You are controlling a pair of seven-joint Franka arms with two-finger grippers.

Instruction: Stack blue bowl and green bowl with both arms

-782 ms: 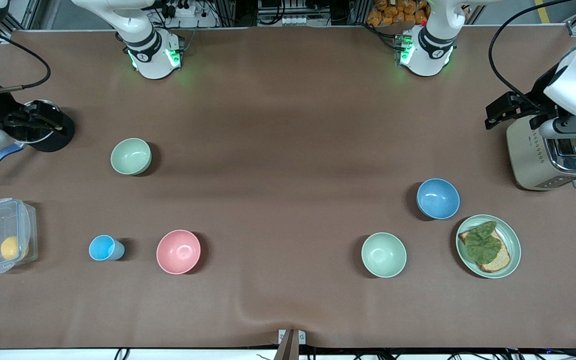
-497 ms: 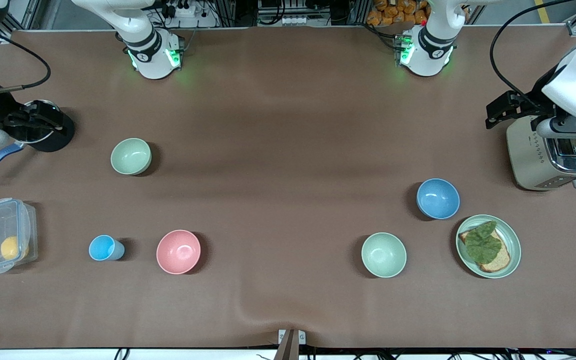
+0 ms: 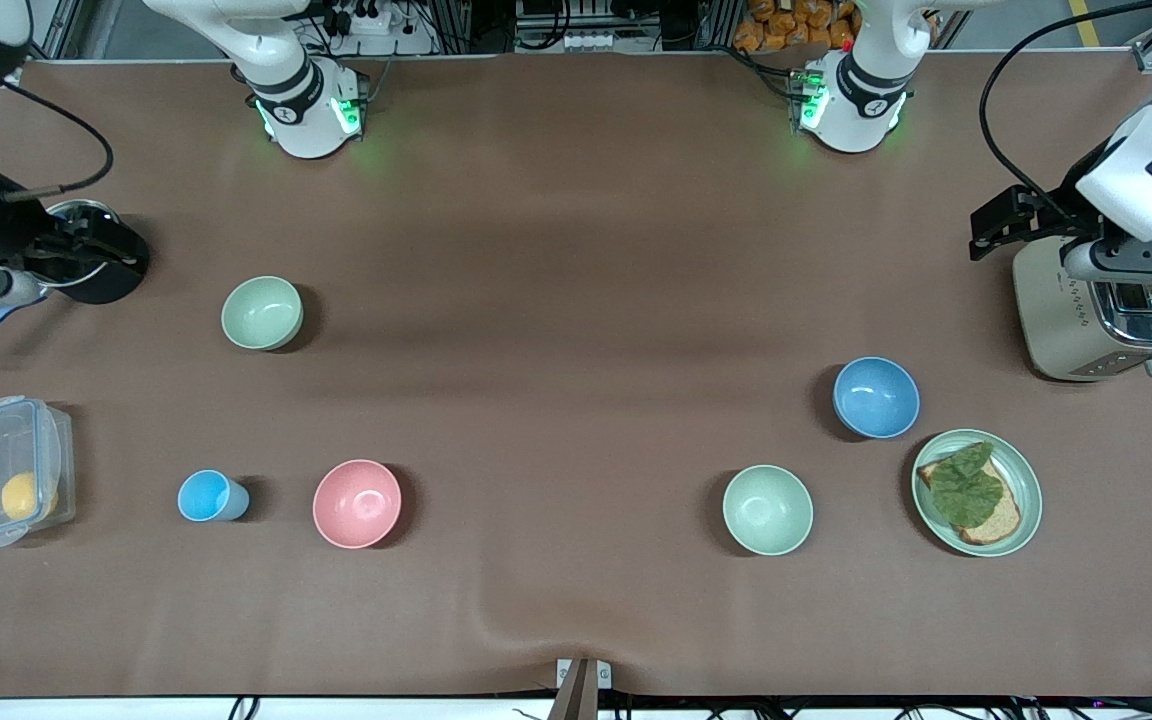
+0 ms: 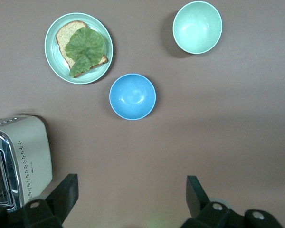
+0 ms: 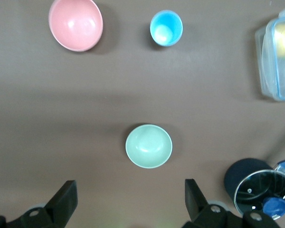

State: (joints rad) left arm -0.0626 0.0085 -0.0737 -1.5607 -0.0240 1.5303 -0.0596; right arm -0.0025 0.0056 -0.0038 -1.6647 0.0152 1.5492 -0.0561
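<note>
The brown table (image 3: 576,250) carries everything, and nothing is stacked yet. At the left arm's end stands the toaster (image 3: 1086,315), and the left gripper (image 4: 131,197) hangs over it with its fingers spread wide and empty. At the right arm's end the right gripper (image 5: 129,199) hangs over the dark pot (image 3: 96,262), its fingers likewise apart and holding nothing. The blue bowl (image 3: 876,397) sits nearer the front camera than the toaster, just beside the green plate (image 3: 1021,470) of bread. The green bowl (image 3: 262,313) stands alone toward the right arm's end, well apart from the pink bowl (image 3: 357,503). A mintier bowl (image 3: 767,509) near the blue one is a likely decoy. The step in hand looks like the approach: each arm should drop onto its own bowl's rim, one finger inside and one outside, the left choosing the rim away from the plate. How high the grippers hang is hard to judge, so descend slowly.
</note>
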